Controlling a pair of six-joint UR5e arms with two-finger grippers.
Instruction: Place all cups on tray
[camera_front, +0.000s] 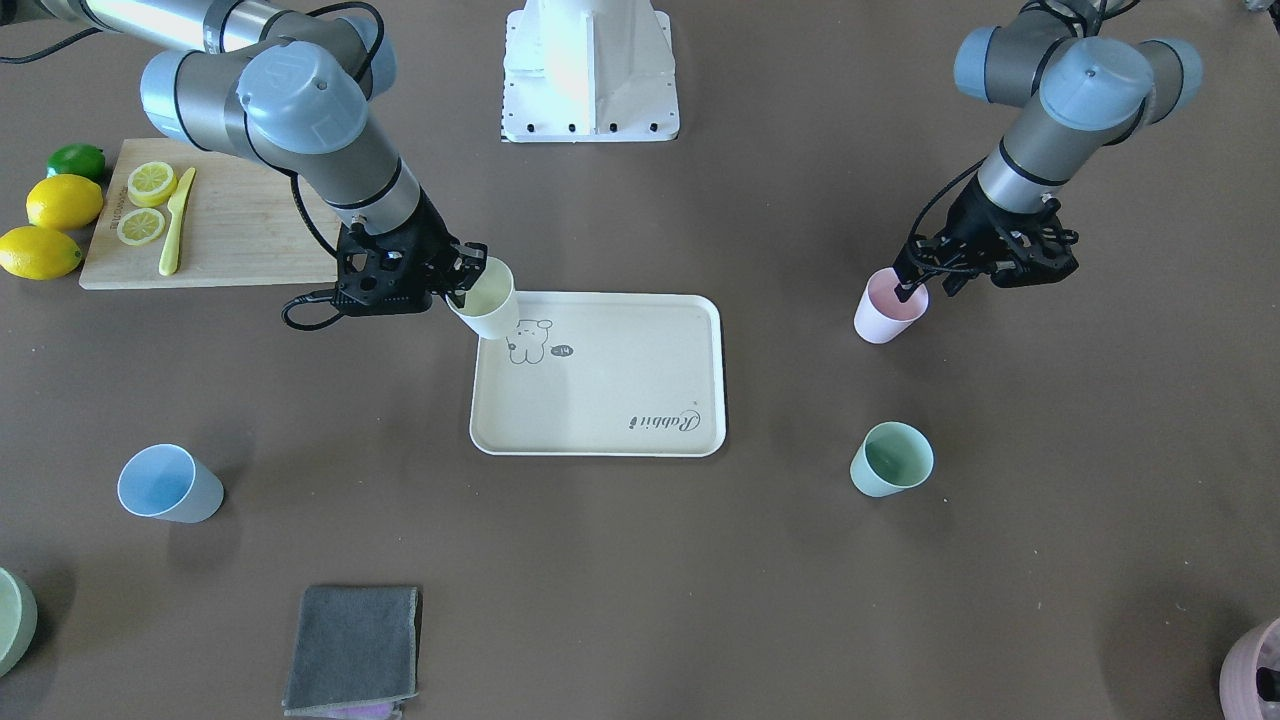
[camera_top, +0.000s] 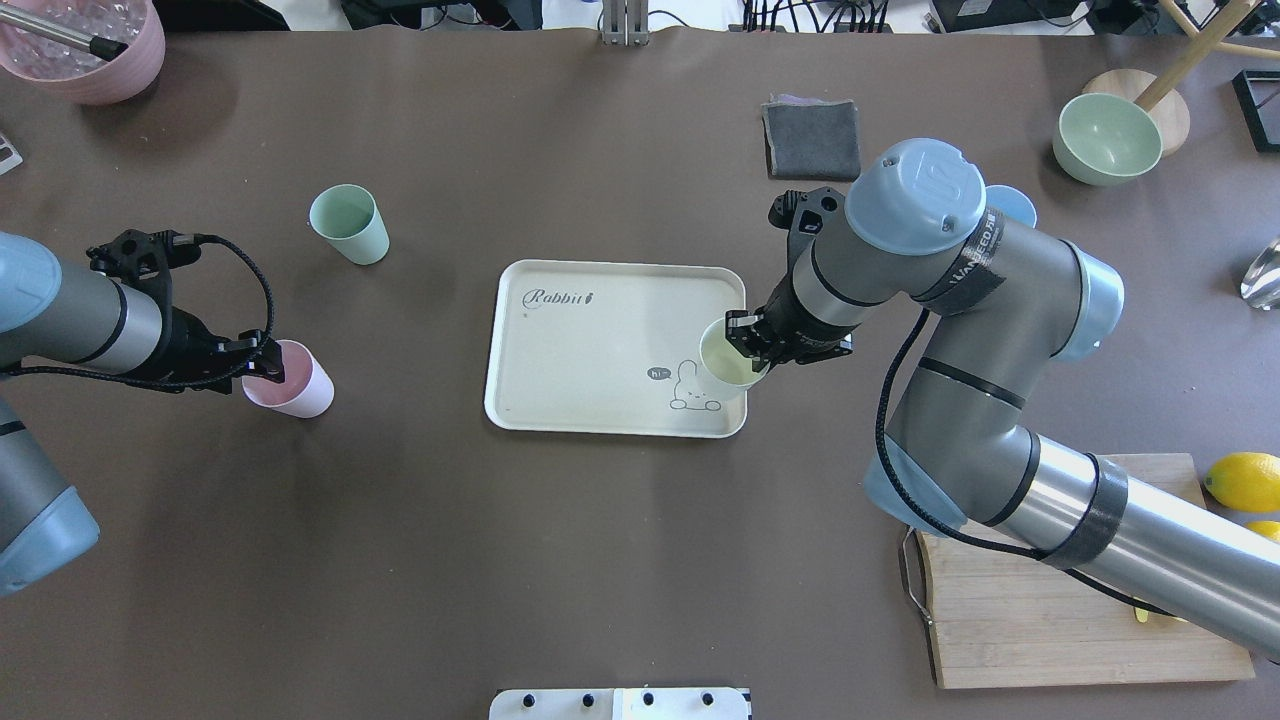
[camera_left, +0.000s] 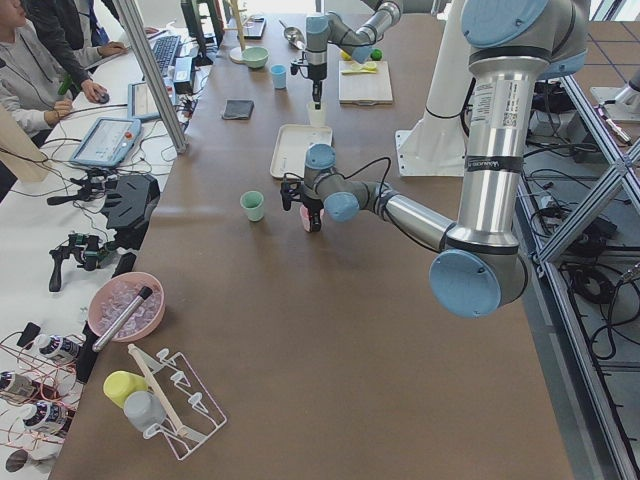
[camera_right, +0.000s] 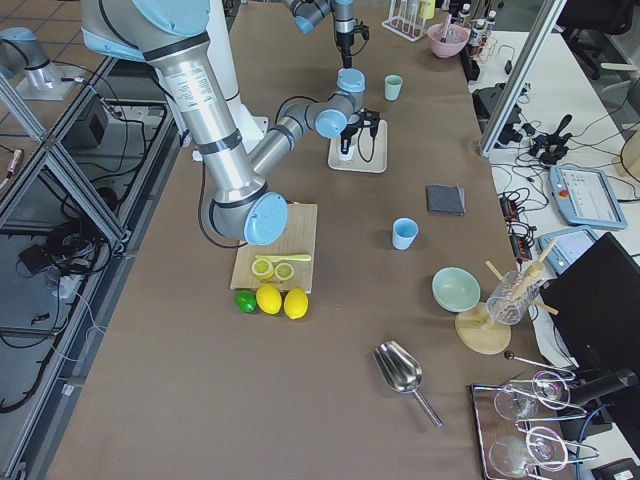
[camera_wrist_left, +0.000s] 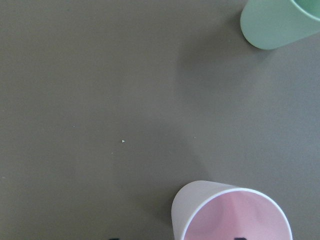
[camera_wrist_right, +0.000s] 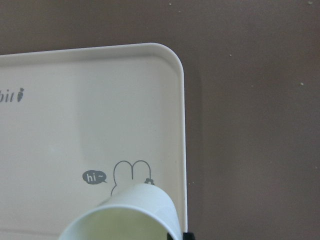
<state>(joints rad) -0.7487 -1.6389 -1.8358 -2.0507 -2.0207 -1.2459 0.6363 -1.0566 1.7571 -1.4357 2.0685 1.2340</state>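
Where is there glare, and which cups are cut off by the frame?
Front-facing view: glare washes out the white base. Right wrist view: the yellow cup is cut off at the bottom. Left wrist view: the pink cup and mint cup are cropped.

The tray (camera_top: 600, 400) bears the script word "Rabbit" (camera_top: 560, 297) in one corner. In the corner diagonally opposite, a small dark speech bubble (camera_wrist_right: 94, 177) reading "hi~" sits just beside a rabbit drawing (camera_wrist_right: 131, 172). The wooden cutting board (camera_front: 240, 230), well apart from the tray, carries edge print too small to read.
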